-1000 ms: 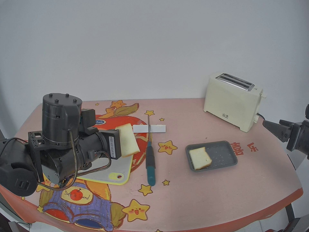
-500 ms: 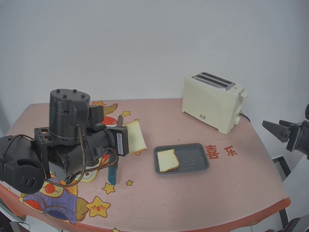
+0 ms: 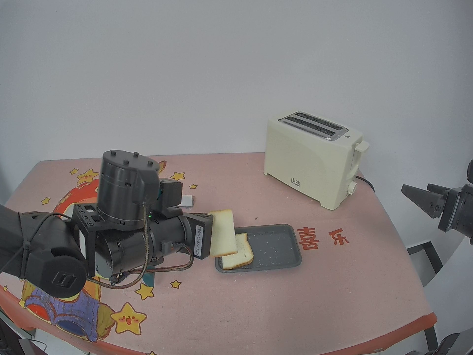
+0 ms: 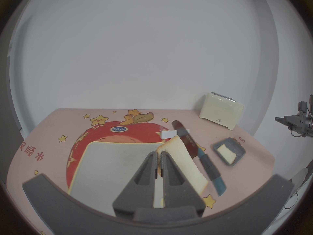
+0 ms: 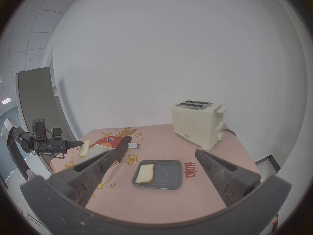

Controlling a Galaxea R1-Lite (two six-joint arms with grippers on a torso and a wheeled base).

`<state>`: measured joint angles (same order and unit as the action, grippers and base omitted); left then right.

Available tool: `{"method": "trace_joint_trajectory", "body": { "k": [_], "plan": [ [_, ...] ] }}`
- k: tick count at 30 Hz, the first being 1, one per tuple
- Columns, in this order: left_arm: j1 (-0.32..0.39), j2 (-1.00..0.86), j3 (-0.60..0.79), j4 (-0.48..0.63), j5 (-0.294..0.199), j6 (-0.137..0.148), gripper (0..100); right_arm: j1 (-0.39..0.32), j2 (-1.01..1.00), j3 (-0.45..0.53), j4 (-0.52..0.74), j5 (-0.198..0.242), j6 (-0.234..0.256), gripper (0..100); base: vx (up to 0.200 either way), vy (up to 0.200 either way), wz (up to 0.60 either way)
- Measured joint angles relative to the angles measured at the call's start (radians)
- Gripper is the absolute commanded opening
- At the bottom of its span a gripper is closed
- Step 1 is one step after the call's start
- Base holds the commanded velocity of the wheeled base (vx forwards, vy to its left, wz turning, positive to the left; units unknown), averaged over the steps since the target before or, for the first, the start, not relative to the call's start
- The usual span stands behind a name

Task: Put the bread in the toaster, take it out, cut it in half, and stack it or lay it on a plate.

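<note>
Glossy plastic toaster point(image 3: 308, 168) with metal top, matt grey plastic tray point(image 3: 278, 246), porous bread point(image 3: 224, 232), smooth printed tabletop point(image 3: 305, 306).

The left gripper point(image 4: 158, 160) holds a bread slice point(image 3: 224, 232) at the left end of the grey tray point(image 3: 281, 248), where a bread half point(image 3: 245, 253) lies; the tray's right part is bare.
</note>
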<state>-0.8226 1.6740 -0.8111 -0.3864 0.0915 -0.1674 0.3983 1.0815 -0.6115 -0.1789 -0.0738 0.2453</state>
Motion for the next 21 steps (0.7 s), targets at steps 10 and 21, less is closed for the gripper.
{"method": "trace_joint_trajectory", "body": {
  "k": [10,21],
  "plan": [
    [0.036,0.045,-0.031,0.001,-0.097,0.053,0,0.000,0.000,0.001,-0.001,0.000,-0.001,100,0.000,0.000,0.00],
    [0.052,0.167,-0.131,0.002,-0.090,-0.104,0,0.000,0.000,0.001,-0.001,0.000,-0.001,100,0.000,0.000,0.00]
  ]
}}
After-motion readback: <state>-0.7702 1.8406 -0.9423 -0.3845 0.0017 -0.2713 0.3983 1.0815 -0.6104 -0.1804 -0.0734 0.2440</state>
